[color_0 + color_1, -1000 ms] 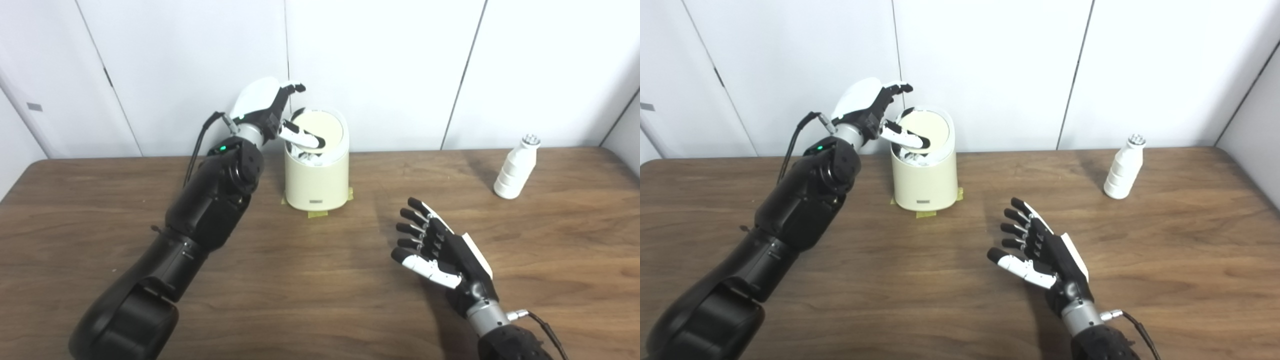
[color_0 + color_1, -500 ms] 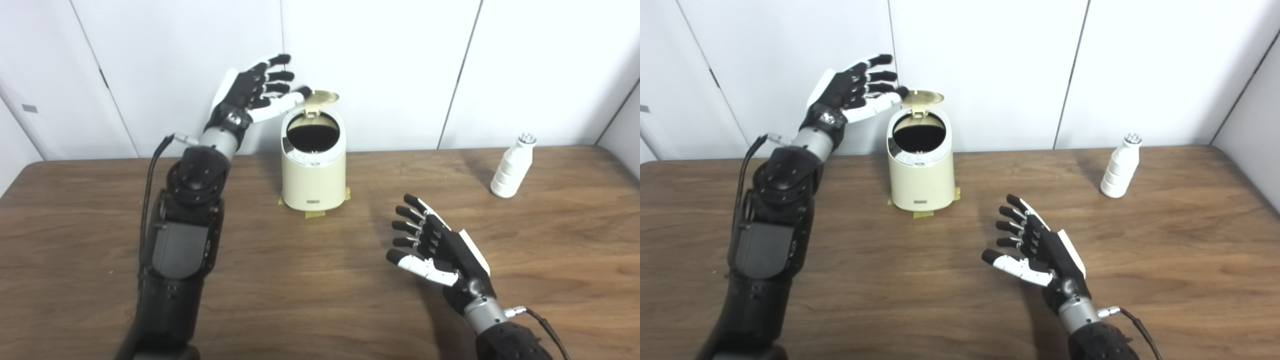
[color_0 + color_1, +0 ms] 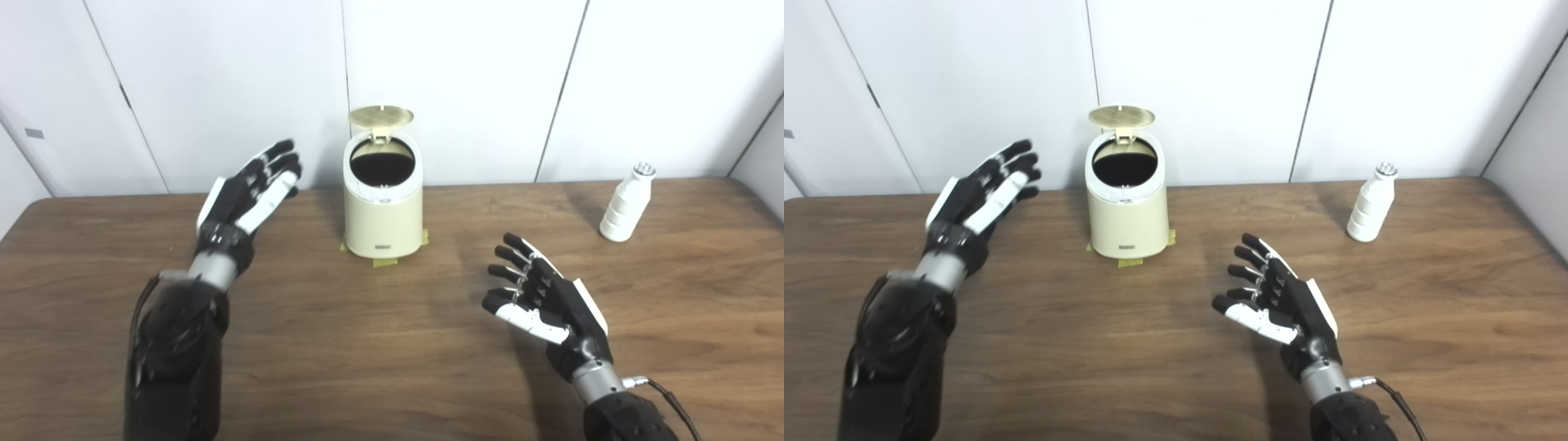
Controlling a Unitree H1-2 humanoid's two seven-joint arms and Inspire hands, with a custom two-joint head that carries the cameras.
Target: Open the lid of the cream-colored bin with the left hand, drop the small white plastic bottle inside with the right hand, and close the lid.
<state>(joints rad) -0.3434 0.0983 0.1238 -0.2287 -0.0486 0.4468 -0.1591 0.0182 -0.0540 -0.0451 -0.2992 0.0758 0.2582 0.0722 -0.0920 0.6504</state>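
The cream-colored bin (image 3: 383,214) stands at the back middle of the table on yellow tape. Its round lid (image 3: 380,115) is flipped up at the rear, and the dark inside shows. My left hand (image 3: 248,196) is open, fingers spread, hovering to the left of the bin and apart from it. The small white plastic bottle (image 3: 626,203) stands upright at the back right. My right hand (image 3: 542,300) is open, palm turned left, over the table in front and to the right of the bin, well short of the bottle.
The wooden table (image 3: 380,343) runs wide in front of both hands. White wall panels (image 3: 465,79) rise just behind the bin and bottle. Yellow tape (image 3: 386,261) marks the bin's base.
The left hand pushed the lid up, let go of it, then drew back down and to the left. The lid now stands up by itself. The right hand shifted only slightly.
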